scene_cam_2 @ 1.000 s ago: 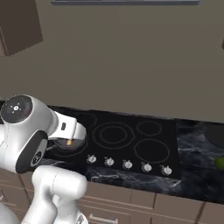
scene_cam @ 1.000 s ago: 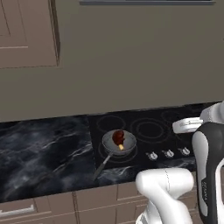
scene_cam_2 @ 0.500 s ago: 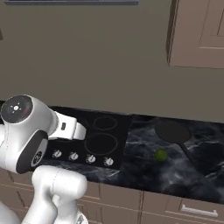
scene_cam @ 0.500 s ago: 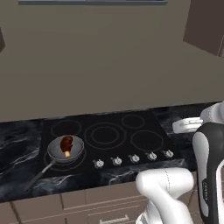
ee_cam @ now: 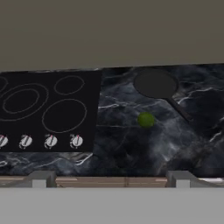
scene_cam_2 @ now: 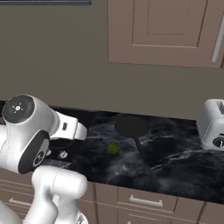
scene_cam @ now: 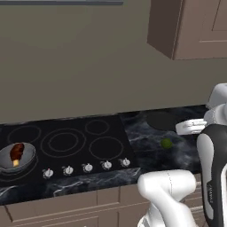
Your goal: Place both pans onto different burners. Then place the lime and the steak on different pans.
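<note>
We see the silvery-grey pan (scene_cam: 17, 158) sitting at the left end of the black cooktop (scene_cam: 116, 150), over one of the ringed burners (scene_cam: 63, 142), with the steak (scene_cam: 16, 151) lying inside it, reddish-brown with a pale stub at its lower end; the black pan (ee_cam: 154, 84) lies flat on the dark marbled bench (ee_cam: 131, 144) to the right of the cooktop, close to the back wall, its thin handle (ee_cam: 178, 109) running toward the bench's front edge; the lime (ee_cam: 145, 120) rests on the bench just in front of that pan, apart from it and beside the handle, between the pan and the front edge; in the right base view we find the same lime (scene_cam_2: 112, 149) left of the handle and below the black disc; the other burners lie bare, and a row of small silver knobs (ee_cam: 50, 141) lines the cooktop's front strip; the gripper (ee_cam: 109, 180) hangs back over the front of the bench with its two tips spread wide at the bottom of the hand view, holding nothing; a white toaster (scene_cam_2: 212, 124) stands on the bench at the far right, and brown wall cabinets (scene_cam_2: 166, 30) hang above the bench, with drawer fronts (scene_cam_2: 144, 201) below it.
</note>
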